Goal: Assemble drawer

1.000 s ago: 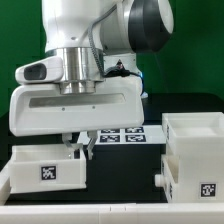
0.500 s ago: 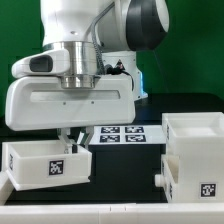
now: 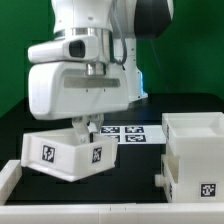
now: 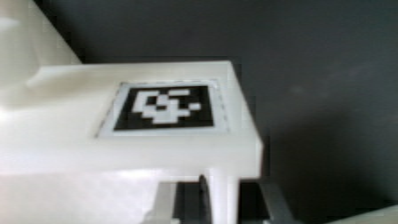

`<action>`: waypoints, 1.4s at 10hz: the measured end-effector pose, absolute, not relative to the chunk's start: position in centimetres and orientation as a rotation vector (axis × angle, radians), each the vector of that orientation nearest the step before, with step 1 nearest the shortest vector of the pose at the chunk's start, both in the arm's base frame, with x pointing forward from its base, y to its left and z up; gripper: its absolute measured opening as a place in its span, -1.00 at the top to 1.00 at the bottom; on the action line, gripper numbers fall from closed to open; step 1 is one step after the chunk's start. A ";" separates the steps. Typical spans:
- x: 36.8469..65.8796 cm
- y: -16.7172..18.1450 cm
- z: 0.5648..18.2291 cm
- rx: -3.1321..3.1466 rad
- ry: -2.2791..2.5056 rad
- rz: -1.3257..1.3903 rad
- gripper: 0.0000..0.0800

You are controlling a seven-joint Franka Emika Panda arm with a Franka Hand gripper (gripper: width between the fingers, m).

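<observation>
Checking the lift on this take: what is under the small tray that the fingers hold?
The small tray hangs tilted from the fingers, black table beneath. Its underside and the spot directly below are hidden.

The arm (image 3: 90,25) is glossy white with rounded casings and a dark grey joint cap (image 3: 152,15). A silver ring sits above the broad, boxy white gripper (image 3: 86,127), and a black cable trails behind.
</observation>
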State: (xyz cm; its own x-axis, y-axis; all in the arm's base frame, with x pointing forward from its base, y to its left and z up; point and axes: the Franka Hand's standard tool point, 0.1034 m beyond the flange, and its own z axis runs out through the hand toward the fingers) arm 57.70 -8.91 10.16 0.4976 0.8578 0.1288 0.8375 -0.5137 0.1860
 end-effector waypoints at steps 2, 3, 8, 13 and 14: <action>57.6 -9.2 10.0 2.543 1.614 0.293 0.90; 57.6 -9.2 10.0 2.564 1.585 0.296 0.90; 55.4 -6.6 7.9 2.755 1.648 0.053 0.90; 55.0 -7.0 7.8 2.655 1.815 0.065 0.90; 54.9 -7.2 8.0 2.589 1.909 0.074 0.90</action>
State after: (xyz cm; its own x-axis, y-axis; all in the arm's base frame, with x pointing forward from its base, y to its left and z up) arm 54.90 -7.25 7.98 0.2958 0.9517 0.0821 0.9552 -0.2939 -0.0340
